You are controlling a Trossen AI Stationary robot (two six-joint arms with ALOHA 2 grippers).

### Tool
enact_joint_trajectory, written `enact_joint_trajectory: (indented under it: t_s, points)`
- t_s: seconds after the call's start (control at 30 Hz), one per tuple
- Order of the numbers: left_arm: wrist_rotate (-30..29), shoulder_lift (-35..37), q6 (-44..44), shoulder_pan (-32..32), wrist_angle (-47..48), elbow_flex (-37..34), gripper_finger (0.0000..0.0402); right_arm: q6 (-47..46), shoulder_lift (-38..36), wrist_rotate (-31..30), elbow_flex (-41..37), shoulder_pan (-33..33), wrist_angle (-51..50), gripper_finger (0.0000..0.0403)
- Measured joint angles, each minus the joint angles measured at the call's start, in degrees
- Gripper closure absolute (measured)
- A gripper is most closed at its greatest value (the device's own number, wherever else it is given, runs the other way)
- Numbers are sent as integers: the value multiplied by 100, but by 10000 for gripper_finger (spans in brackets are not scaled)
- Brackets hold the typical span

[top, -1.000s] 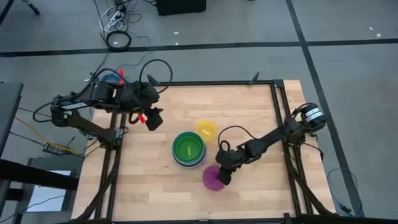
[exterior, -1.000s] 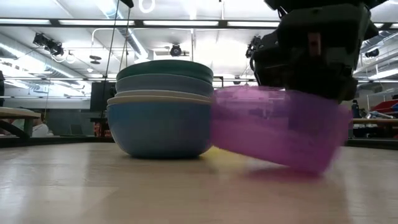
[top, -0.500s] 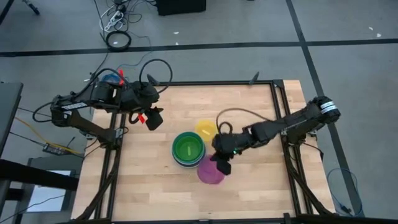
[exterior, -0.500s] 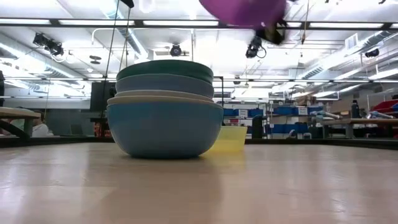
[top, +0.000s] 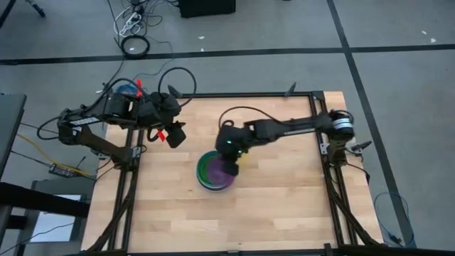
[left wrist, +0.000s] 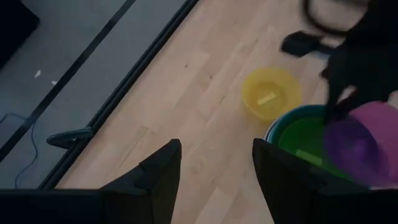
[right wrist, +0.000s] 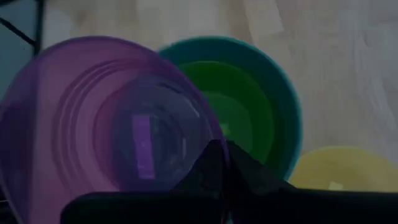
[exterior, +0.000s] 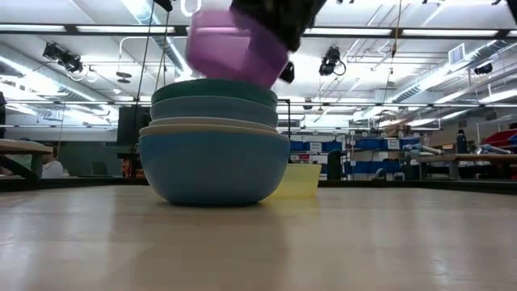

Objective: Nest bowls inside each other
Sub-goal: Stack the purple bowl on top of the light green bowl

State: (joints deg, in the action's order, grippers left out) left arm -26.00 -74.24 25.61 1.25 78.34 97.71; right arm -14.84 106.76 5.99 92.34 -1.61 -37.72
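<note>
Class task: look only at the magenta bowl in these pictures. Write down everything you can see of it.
The magenta bowl is small, round, plain and translucent, plastic by its look, with a pale label on its base. The right gripper, shut on its rim, holds it in the air, tilted, just above the stack of nested bowls, over the green bowl on top. It appears not to touch the stack yet. The yellow bowl stands apart on the table.

Wooden table [top: 284,206], floor cables [top: 135,35]
</note>
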Motion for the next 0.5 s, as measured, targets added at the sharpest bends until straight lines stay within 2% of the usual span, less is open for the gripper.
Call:
enact_joint_trajectory:
  t_s: [0.33, 0.5]
  points:
    - [2, 0, -94, 1, 29, 0, 195, 708, 949, 171, 905, 269, -579, 397]
    - [4, 0, -117, 1, 40, 0, 195, 881, 922, 6, 1190, 200, -682, 347]
